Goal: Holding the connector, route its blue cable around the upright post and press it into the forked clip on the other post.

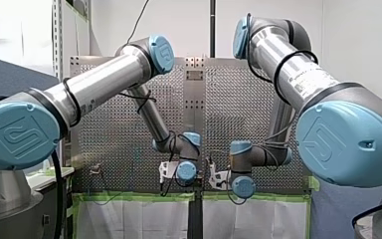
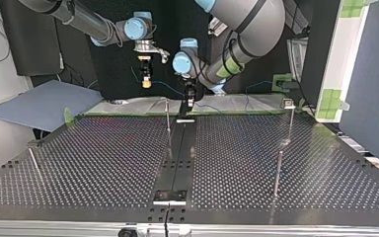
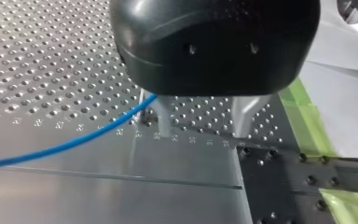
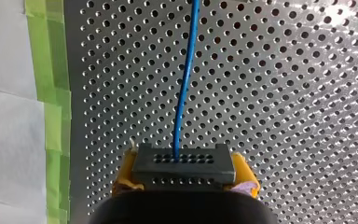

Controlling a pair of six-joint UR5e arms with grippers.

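- My right gripper (image 4: 185,171) was clamped on the dark grey, hole-studded connector block (image 4: 184,163). Its yellow pads (image 4: 122,179) pressed on both sides, so the block sat squarely between my fingers.
- The thin blue cable (image 4: 184,79) left the connector's face and ran straight ahead of those fingers, over the perforated metal table (image 4: 284,93).
- My left gripper (image 3: 203,123) hung low over the table with its metal fingers (image 3: 162,119) spread apart. Only bare table showed between them. The cable came in up to the outer side of one finger.
- As I judged it, only the holding was done. I saw no bend of cable around the slim upright post (image 2: 168,118) just beside my left fingers. The far post with a small fitting on top (image 2: 291,121), well off to the side of both grippers, looked bare. Both the routing and the pressing-in were left.
- My left gripper's black body hid where the cable ended, so I could not tell whether it touched the finger or the post.
- The forked clip was too small to make out.
- In the front view my own wrists covered both sets of fingers.
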